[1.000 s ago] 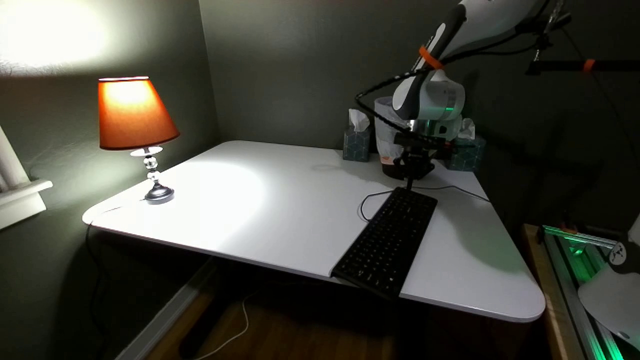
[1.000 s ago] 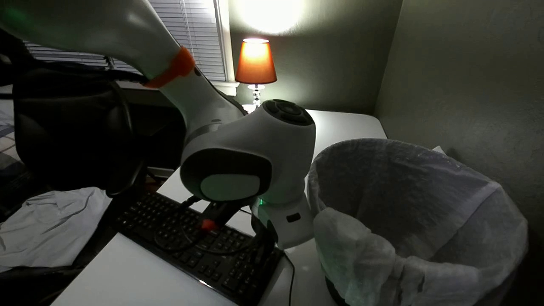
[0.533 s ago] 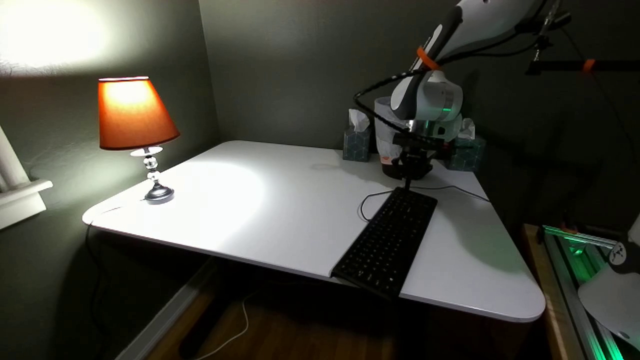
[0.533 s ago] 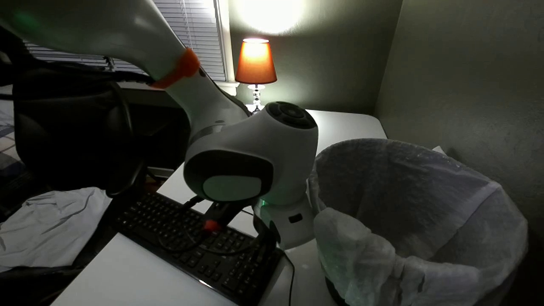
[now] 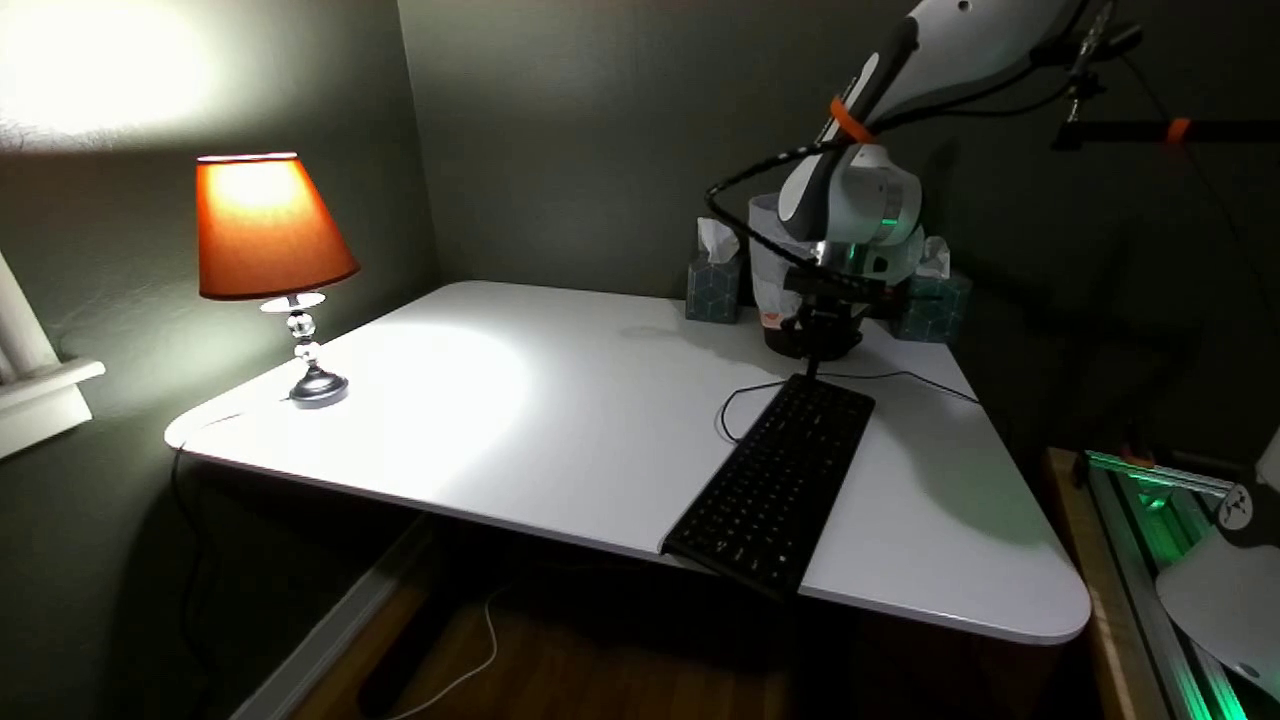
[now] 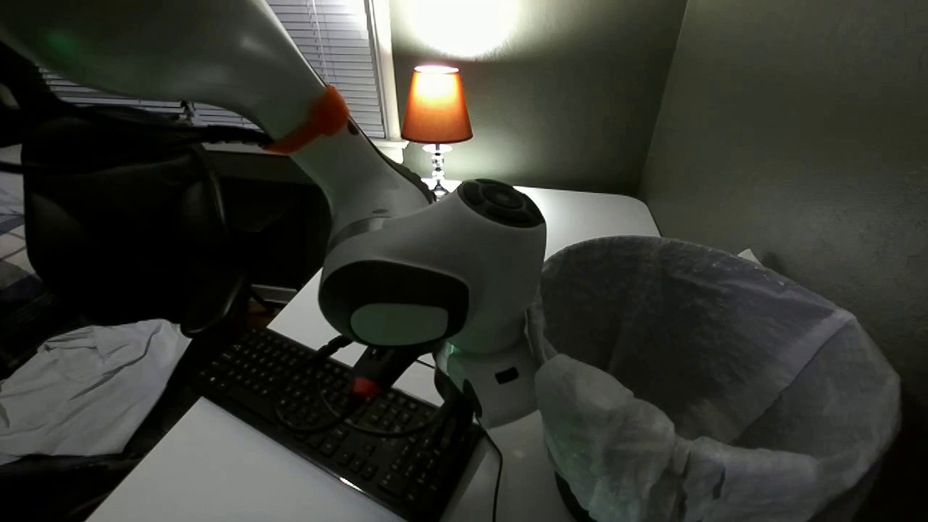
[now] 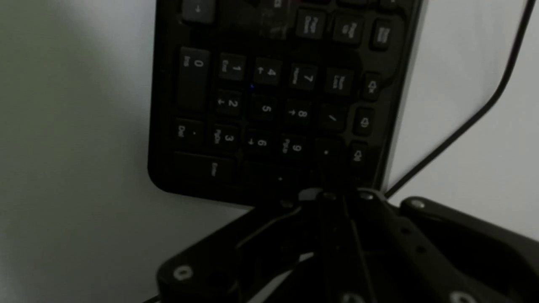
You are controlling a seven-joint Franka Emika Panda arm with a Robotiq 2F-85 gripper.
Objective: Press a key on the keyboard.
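Note:
The long black keyboard [image 5: 775, 480] lies on the white desk and sticks out past its front edge; it shows in both exterior views [image 6: 319, 413]. In the wrist view its number pad [image 7: 261, 107] fills the middle. My gripper [image 7: 330, 172] is shut with nothing seen in it. Its fingertips are over the corner of the number pad, near the plus key [image 7: 280, 179] and the volume keys. In an exterior view the thin closed fingers [image 5: 812, 368] point down at the keyboard's far end. I cannot tell whether they touch a key.
A lined trash bin [image 6: 718, 341] stands close beside the arm. Two tissue boxes [image 5: 712, 288] [image 5: 933, 305] are near the bin. A lit orange lamp [image 5: 265, 230] stands at the desk's far side. The keyboard cable [image 7: 463, 126] runs over the desk by the gripper.
The arm and shut gripper have shifted slightly: a little left in an exterior view, and right and slightly down in an exterior view. The keyboard has not moved.

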